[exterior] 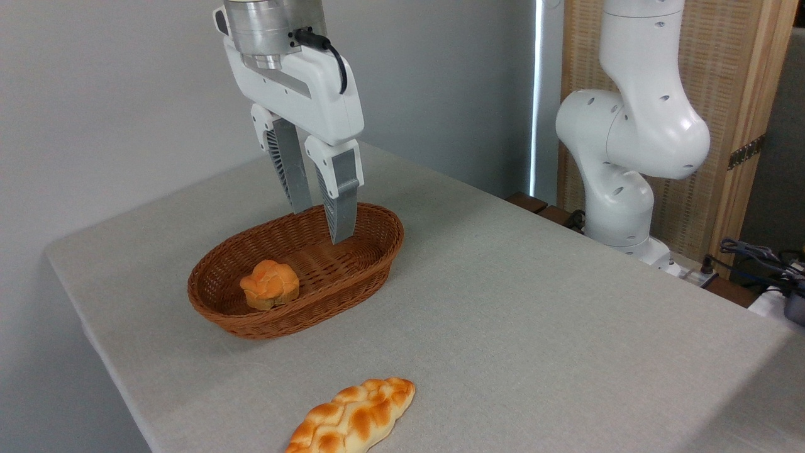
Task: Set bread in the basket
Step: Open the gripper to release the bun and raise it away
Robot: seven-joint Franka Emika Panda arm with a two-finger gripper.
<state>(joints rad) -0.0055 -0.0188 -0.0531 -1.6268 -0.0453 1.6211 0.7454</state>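
The white two-finger claw (319, 225) hangs released and empty over the oval brown woven wicker basket (371, 261). The small orange-golden knotted bun (270, 284) lies inside it, toward the left end, on the grey worktop (534, 327).

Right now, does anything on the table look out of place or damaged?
Nothing stands out. The bun lies inside the basket, the braided loaf lies whole on the table, and the open hand holds nothing.
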